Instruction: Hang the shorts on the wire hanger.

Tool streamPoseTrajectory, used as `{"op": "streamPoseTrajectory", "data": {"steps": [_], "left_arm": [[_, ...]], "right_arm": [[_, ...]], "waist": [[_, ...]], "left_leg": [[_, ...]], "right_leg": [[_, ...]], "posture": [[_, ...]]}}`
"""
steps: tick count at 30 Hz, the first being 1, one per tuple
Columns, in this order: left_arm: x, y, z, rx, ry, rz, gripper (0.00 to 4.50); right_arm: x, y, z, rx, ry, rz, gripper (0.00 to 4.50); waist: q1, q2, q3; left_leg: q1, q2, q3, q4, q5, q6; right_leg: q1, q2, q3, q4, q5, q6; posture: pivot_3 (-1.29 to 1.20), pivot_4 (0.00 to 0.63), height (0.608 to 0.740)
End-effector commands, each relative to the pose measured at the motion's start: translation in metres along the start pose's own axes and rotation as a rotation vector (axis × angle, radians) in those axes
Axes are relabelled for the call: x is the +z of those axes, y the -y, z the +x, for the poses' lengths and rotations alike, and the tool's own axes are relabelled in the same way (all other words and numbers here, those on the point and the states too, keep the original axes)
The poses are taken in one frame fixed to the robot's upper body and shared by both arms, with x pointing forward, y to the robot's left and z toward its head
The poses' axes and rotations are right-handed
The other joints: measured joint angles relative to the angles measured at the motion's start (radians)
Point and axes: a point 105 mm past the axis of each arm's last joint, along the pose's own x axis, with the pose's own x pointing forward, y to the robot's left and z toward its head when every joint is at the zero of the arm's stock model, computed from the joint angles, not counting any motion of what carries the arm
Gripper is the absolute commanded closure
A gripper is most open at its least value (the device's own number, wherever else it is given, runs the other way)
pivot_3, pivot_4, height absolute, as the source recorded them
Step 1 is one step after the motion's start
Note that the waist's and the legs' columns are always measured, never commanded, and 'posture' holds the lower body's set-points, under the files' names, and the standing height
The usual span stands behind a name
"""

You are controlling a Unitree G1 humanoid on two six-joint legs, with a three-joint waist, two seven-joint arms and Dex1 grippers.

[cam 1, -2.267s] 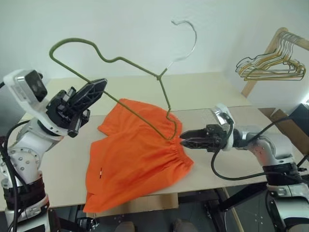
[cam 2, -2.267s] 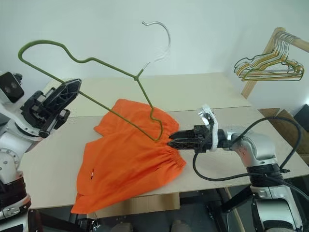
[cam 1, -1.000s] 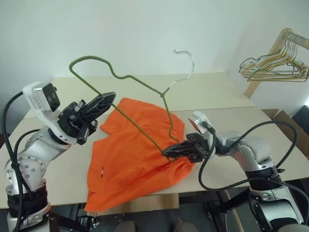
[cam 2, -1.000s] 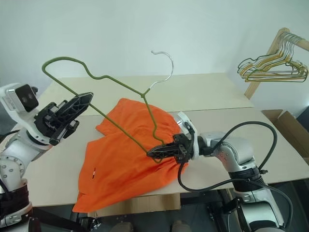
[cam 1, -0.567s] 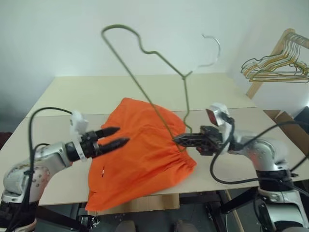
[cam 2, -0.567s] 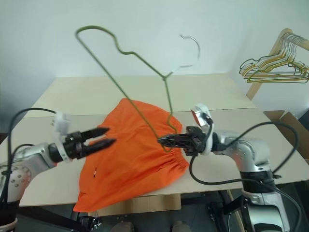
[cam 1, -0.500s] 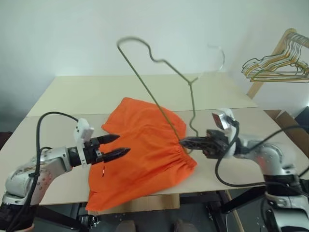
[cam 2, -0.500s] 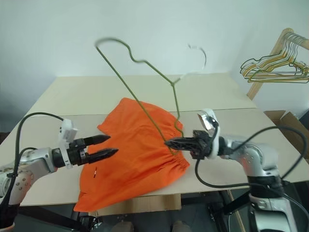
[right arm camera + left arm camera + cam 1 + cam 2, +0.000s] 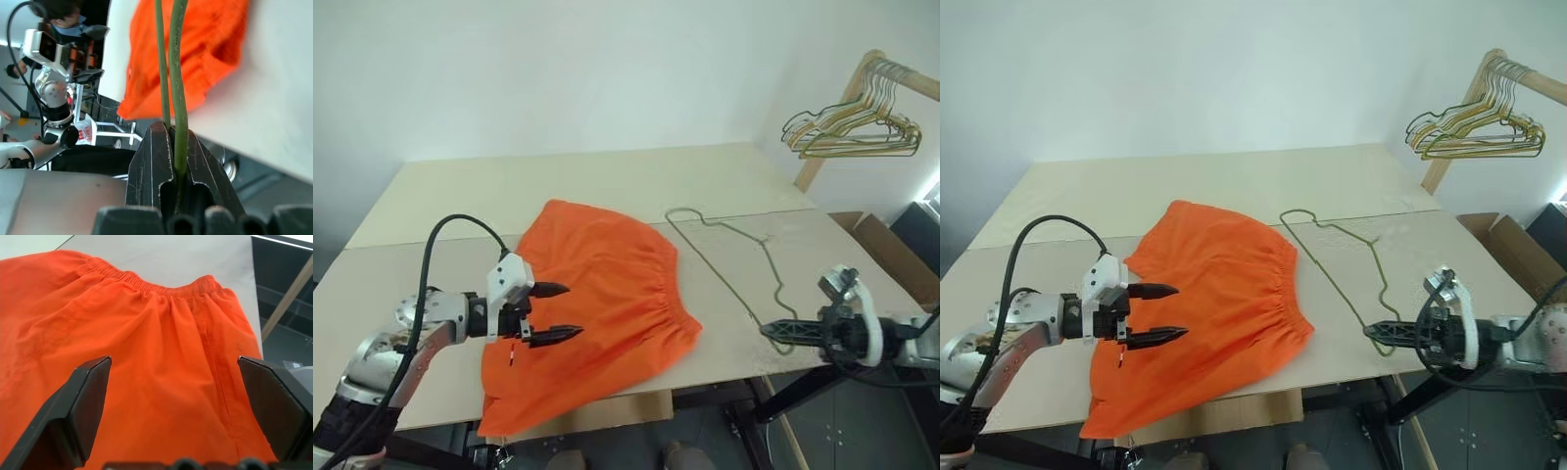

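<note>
The orange shorts [image 9: 607, 284] lie spread on the table [image 9: 607, 181], gathered waistband toward the right. My left gripper [image 9: 574, 311] hovers open just over their left part. In the left wrist view its fingers [image 9: 83, 406] stand wide apart with the orange fabric [image 9: 166, 357] between and beyond them, nothing gripped. The olive-green wire hanger [image 9: 764, 240] is held above the table to the right of the shorts. My right gripper [image 9: 771, 333] is at the table's front right edge, shut on the hanger's near end. The right wrist view shows the wire [image 9: 178, 98] pinched between its fingers.
A bunch of gold and dark wire hangers [image 9: 847, 127] hangs on a wooden rack at the far right. A cardboard box [image 9: 891, 257] sits on the floor beside the table. The shorts' lower leg overhangs the front edge [image 9: 607, 403].
The hanger, held up in the air by my left gripper, is now held lower by my right one, right of the shorts. My left gripper let it go, opened and dropped over the shorts. My right gripper swung right.
</note>
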Motion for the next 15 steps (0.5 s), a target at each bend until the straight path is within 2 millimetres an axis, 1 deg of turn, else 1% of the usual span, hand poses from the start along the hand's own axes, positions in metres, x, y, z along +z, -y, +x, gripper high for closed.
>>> {"op": "streamPoseTrajectory", "data": {"steps": [1,4,10,13,15], "left_arm": [[0.014,0.0,-0.002,-0.006,0.023,0.064,0.01],[0.009,0.002,-0.003,-0.008,-0.005,0.072,0.01],[0.007,0.008,-0.006,0.0,-0.01,0.063,0.01],[0.005,0.008,-0.008,0.009,-0.018,0.061,0.01],[0.004,0.008,-0.008,0.018,-0.022,0.062,0.01]], "right_arm": [[-0.005,0.005,-0.005,-0.027,-0.047,0.046,4.5],[-0.006,0.015,-0.006,-0.065,-0.08,0.066,4.5],[0.003,0.035,-0.006,-0.127,-0.084,0.062,4.5],[0.006,0.043,-0.004,-0.141,-0.088,0.055,4.5],[0.008,0.044,-0.002,-0.139,-0.098,0.04,4.5]], "waist": [[-0.007,0.0,0.0],[-0.012,0.0,0.0],[-0.008,0.0,0.0],[0.001,0.0,0.0],[0.005,0.0,0.0]], "left_leg": [[0.0,0.0,0.0,0.0,0.0,0.0],[0.001,0.0,0.001,0.0,0.0,0.0],[0.002,0.0,0.001,0.0,0.0,0.0],[0.002,0.0,0.001,0.0,0.0,0.0],[0.002,0.0,0.001,0.0,0.0,0.0]], "right_leg": [[0.0,0.0,0.001,0.0,0.0,0.0],[0.0,0.0,0.001,0.001,0.0,0.001],[0.0,0.0,0.002,0.001,0.0,0.001],[0.0,0.0,0.002,0.001,0.0,0.001],[0.0,0.0,0.002,0.001,0.0,0.001]], "posture": [[-0.04,0.0,0.74],[-0.03,0.0,0.74],[0.0,0.0,0.74],[0.01,0.0,0.74],[0.01,0.0,0.74]]}}
